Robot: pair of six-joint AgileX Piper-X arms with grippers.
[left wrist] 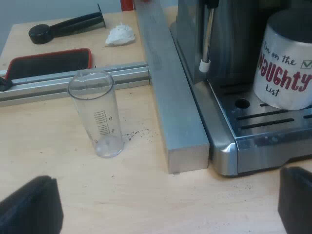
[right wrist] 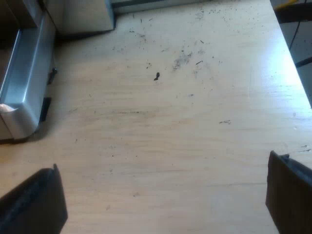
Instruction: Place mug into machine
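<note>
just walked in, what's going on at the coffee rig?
The mug stands upright on the drip tray of the espresso machine, with nothing gripping it, so the placing looks done. The left gripper is open and empty above the table, near the measuring glass. The right gripper is open and empty too, over bare wood dusted with coffee grounds.

I saw a clear measuring glass (left wrist: 96, 117) standing upright on the wooden table (left wrist: 131, 195), with dark coffee specks (left wrist: 136, 133) just beside it. Behind it an aluminium rail (left wrist: 73, 80) met a thick metal bar (left wrist: 170, 97). Beyond the rail lay a red-edged black phone (left wrist: 48, 63), a black-knobbed tamper (left wrist: 66, 27) on its side and a crumpled white tissue (left wrist: 120, 35). More specks (right wrist: 183, 59) dotted the tabletop
</note>
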